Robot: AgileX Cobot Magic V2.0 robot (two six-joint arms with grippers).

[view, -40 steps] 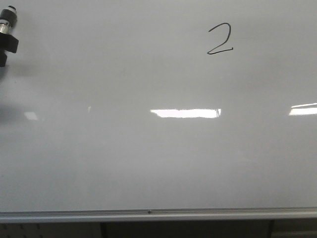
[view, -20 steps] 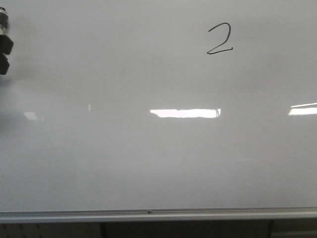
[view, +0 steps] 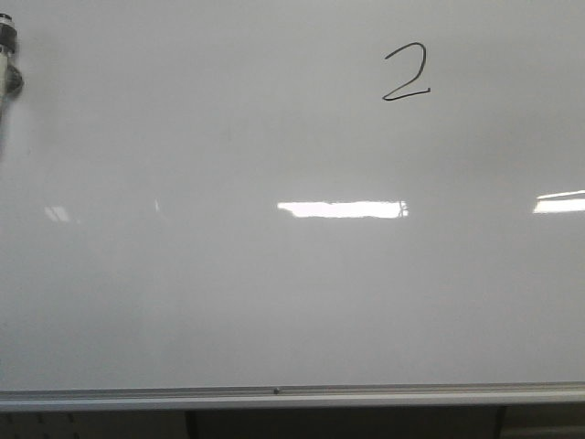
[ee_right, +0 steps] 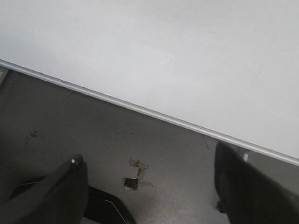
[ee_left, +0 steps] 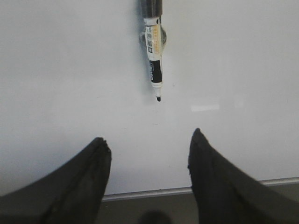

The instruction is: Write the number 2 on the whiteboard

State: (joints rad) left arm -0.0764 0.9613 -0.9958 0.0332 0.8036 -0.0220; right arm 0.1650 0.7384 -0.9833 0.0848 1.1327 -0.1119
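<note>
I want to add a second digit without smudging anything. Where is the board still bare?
The whiteboard is bare nearly everywhere: the whole stretch left of the number 2 as far as the marker at the left edge, and the wide band below the 2 down to the silver frame. The bright bars there are reflections, not ink. Only the 2's own spot, upper right of centre, is taken.

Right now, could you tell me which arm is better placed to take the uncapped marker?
Left: its open gripper faces the black-and-white marker against the whiteboard; the right gripper sees none.
</note>
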